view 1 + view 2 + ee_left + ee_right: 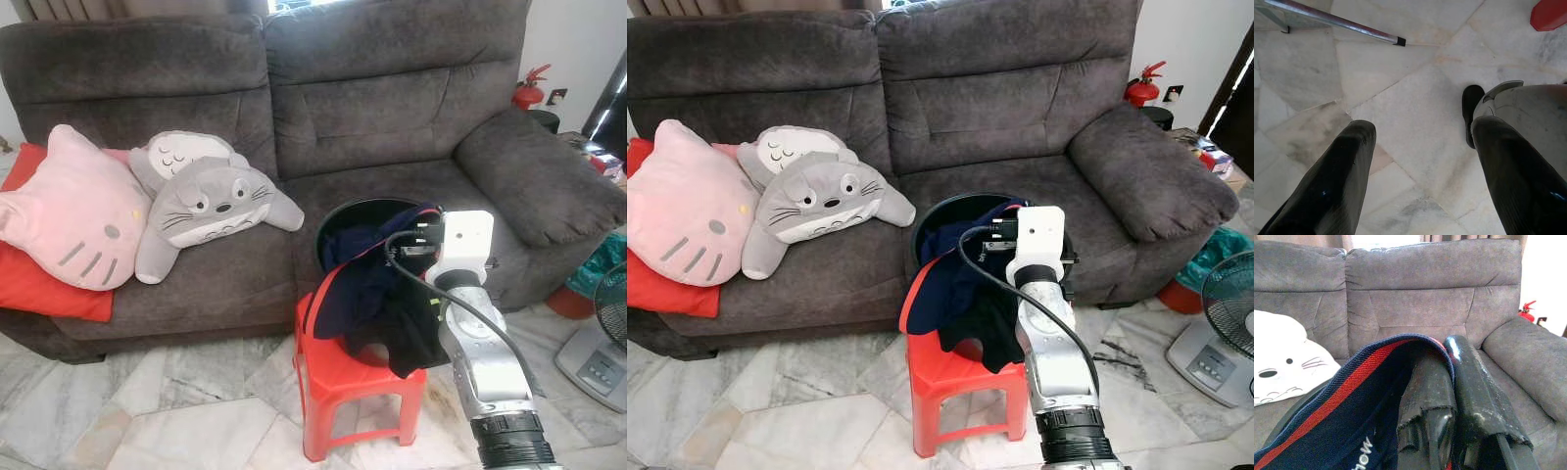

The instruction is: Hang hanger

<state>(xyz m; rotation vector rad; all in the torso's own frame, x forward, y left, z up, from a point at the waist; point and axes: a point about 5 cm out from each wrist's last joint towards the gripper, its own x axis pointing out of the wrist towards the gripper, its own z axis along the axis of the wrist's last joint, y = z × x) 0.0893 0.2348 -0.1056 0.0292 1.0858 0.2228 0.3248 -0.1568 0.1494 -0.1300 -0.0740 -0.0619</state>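
Fingers (1430, 396) of the right gripper (1457, 396) are pinched together on the red-and-navy collar band of a dark navy garment (367, 289). That garment spills from a black basket (338, 217) standing on a red plastic stool (338, 387) in front of the sofa. No hanger can be made out in any picture, so where the task's own thing lies I cannot tell. By my reading the step in hand is drawing the garment up out of the basket; the next move calls for a steady lift so the cloth clears the rim without tipping basket or stool. Hanging idle above the marble floor (1415, 98), the left gripper (1420, 171) has its fingers spread apart and holds nothing. Behind, a grey Totoro plush (211, 206) and a pink cat cushion (69, 211) lie on the grey sofa (392, 98).
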